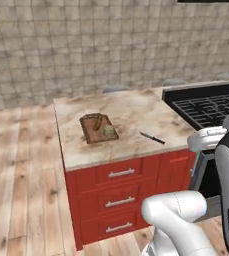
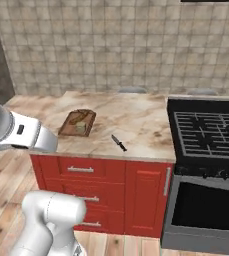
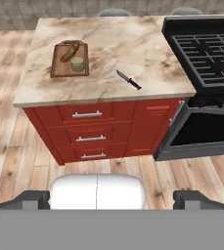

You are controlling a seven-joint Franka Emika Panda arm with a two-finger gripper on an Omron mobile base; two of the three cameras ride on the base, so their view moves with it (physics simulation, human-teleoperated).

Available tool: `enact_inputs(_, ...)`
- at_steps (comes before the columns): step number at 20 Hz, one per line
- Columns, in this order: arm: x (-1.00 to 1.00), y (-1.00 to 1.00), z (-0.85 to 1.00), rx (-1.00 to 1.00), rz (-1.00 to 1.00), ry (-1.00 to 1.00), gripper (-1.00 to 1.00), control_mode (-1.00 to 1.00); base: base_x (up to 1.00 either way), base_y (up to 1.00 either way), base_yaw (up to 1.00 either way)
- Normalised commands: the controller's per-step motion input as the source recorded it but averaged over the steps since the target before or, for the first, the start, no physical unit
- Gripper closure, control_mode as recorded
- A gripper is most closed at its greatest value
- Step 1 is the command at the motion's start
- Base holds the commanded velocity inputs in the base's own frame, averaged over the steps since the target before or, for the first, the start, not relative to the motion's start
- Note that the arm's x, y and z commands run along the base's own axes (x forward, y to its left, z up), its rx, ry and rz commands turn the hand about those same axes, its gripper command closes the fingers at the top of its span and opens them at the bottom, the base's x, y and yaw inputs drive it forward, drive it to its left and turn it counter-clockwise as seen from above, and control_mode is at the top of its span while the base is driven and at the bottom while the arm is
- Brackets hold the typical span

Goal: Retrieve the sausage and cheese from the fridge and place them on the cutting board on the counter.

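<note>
Beige tiled wall rises behind the counter (image 1: pixel 131 117), a marbled stone top on a red cabinet base with three drawers and a door. Wood plank floor runs along its open left end. On the counter's left half, nearer the left edge than the middle, lies the cutting board (image 3: pixel 57 67), brown wood with a darker rim. Both foods rest on the board: the sausage (image 3: pixel 70 51) lies along the half toward the wall, and the cheese (image 3: pixel 77 64) sits just beside it on the half toward the front edge; whether the two touch cannot be told. A knife (image 3: pixel 129 80) with a dark handle lies on bare stone near the counter's front edge, well apart from the board and toward the stove (image 2: pixel 208 132). That black stove, with grates on top and an oven door below, stands against the counter's right end. The gripper (image 3: pixel 111 197) is pulled back from the counter, above the floor in front of the drawers, its jaws spread wide and holding nothing.
</note>
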Motion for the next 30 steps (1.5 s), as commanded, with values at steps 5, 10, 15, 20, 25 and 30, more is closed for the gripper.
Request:
enact_inputs(5, 0.00, 0.00, 0.00, 0.00, 0.00, 0.00, -1.00, 1.00, 0.00, -0.07, -0.91)
enact_inputs(10, 0.00, 0.00, 0.00, 0.00, 0.00, 0.00, -1.00, 1.00, 0.00, -0.02, -0.96)
enact_inputs(15, 0.00, 0.00, 0.00, 0.00, 0.00, 0.00, -1.00, 1.00, 0.00, -0.32, -0.92)
enact_inputs(20, 0.00, 0.00, 0.00, 0.00, 0.00, 0.00, -1.00, 1.00, 0.16, -0.77, -0.71)
enact_inputs(25, 0.00, 0.00, 0.00, 0.00, 0.00, 0.00, -1.00, 1.00, 0.93, -0.56, -0.28)
enact_inputs(30, 0.00, 0.00, 0.00, 0.00, 0.00, 0.00, -1.00, 1.00, 1.00, 0.01, -0.12)
